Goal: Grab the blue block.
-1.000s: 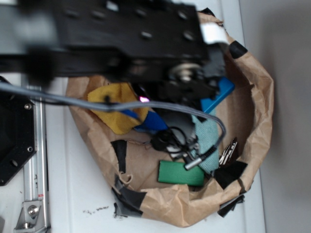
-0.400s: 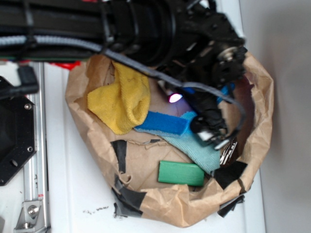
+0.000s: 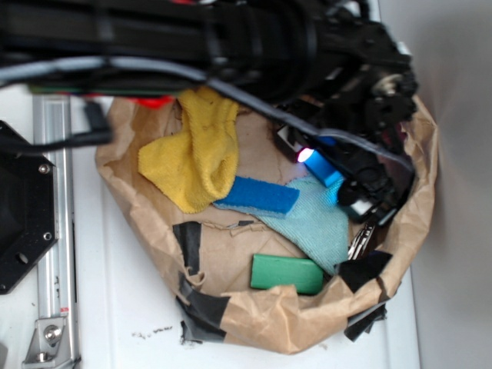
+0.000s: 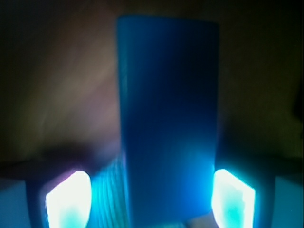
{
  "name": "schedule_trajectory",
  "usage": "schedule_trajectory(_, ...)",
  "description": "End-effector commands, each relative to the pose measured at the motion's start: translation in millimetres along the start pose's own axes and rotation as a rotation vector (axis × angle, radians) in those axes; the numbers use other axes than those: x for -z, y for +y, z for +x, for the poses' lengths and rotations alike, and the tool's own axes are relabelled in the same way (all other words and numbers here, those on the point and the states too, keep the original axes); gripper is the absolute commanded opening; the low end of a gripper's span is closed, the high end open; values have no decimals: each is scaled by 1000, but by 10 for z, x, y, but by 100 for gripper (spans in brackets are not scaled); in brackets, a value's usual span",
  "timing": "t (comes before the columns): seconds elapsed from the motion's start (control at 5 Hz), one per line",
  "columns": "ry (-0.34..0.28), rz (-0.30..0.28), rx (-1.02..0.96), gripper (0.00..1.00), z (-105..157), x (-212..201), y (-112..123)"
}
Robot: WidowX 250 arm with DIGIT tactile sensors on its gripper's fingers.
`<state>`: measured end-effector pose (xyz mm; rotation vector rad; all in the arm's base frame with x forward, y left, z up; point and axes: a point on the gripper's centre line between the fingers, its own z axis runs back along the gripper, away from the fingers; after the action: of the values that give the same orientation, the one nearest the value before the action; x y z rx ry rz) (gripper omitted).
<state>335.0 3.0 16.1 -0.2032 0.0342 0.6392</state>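
Your fingers point(image 4: 151, 199) sit one on each side of the blue block point(image 4: 168, 123); in the wrist view you see two glowing pads point(image 4: 66, 199), lit cyan, with the block standing up between them. A clear gap shows at the left side, and the pads are fully open: they do not press the block but only flank it. In the exterior view the fingers point(image 3: 338, 181) are buried under the black arm at the right inner wall of the brown paper bag point(image 3: 138, 231), and only a small lit piece of the blue block point(image 3: 326, 167) shows there, beside a pink light.

Count what lies in the bag: two blue blocks, the azure one at the fingers and a deeper blue block point(image 3: 260, 195) near the middle; one green block point(image 3: 287, 274) toward the front; one yellow cloth point(image 3: 196, 150) at the left; one pale teal cloth point(image 3: 311, 227) under the deeper blue block. The bag rests on a white surface point(image 3: 115, 307).
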Motion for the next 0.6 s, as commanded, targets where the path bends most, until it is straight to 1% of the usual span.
schedule_trajectory(0.0,26,253,-6,0,-166,296,-65)
schedule_trajectory(0.2,-68,292,87,0,-255,-183,-73)
schedule_trajectory(0.4,-204,280,228,0,-439,-673,57)
